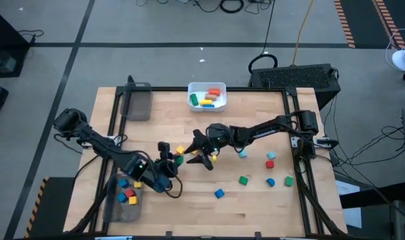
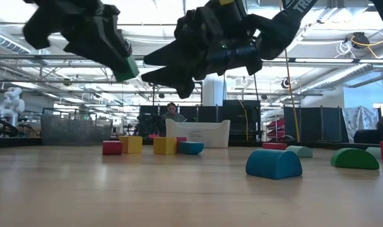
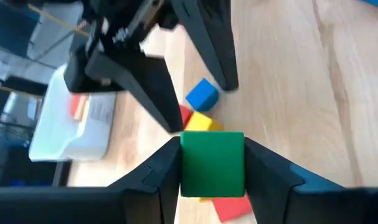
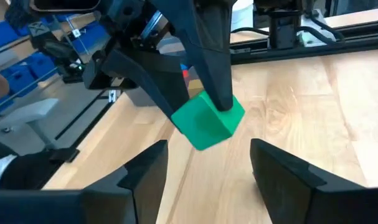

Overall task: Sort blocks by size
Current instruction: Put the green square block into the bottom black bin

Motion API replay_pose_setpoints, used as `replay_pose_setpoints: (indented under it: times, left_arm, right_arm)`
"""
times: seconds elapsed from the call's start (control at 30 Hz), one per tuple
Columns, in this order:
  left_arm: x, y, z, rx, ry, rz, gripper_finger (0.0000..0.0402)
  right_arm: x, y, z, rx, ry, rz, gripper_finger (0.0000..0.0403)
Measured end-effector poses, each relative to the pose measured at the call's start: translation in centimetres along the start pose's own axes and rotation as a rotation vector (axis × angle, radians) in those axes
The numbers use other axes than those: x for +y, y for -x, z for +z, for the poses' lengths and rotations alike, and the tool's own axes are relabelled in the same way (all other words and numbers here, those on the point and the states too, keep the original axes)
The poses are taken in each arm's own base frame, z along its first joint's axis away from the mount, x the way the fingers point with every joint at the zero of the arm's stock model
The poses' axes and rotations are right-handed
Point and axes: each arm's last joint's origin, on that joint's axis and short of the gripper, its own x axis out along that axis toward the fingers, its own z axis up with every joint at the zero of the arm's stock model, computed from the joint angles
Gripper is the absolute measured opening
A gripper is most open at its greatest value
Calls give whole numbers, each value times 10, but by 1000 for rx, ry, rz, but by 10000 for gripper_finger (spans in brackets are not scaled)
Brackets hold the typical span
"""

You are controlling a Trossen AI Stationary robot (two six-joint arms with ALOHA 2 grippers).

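Note:
My left gripper (image 1: 171, 162) is shut on a green cube (image 3: 212, 163) and holds it above the middle of the table; the cube also shows in the right wrist view (image 4: 207, 122) and the low view (image 2: 129, 68). My right gripper (image 4: 207, 180) is open and empty, facing the cube from the table's right side (image 1: 201, 152). Below them a blue (image 3: 202, 95), a yellow (image 3: 198, 122) and a red block (image 3: 231, 207) rest on the table. Several more blocks lie at the right (image 1: 269, 163). My left gripper pinches the green cube by two opposite side faces (image 3: 186, 168) between its two fingers. The fingers come from the table's left side, slanting down. The cube is lifted clear, well above the table.
A white bin (image 1: 191, 100) with several blocks stands at the far edge. A clear grey tray (image 1: 137, 107) is at the far left, and another (image 1: 113, 208) with small blocks is at the near left. Half-round blocks (image 2: 273, 165) lie near the front.

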Motion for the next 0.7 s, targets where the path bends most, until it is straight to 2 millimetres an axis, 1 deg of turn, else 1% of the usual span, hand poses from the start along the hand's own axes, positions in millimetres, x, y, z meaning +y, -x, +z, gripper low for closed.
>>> replay_pose_setpoints:
  times: [0.2,0.4,0.47,0.7]
  left_arm:
    - [-3,4,-6,43,69,-12,143]
    - [-6,9,-13,130,162,-76,147]
    - [-5,13,-13,168,199,-87,147]
    - [-6,34,-14,280,255,-120,148]
  right_arm:
    - [-1,0,-2,13,2,-22,216]
    - [-10,1,-16,121,48,-268,217]
    - [-13,1,-21,150,51,-324,217]
    - [-18,-5,-35,190,54,-346,217]
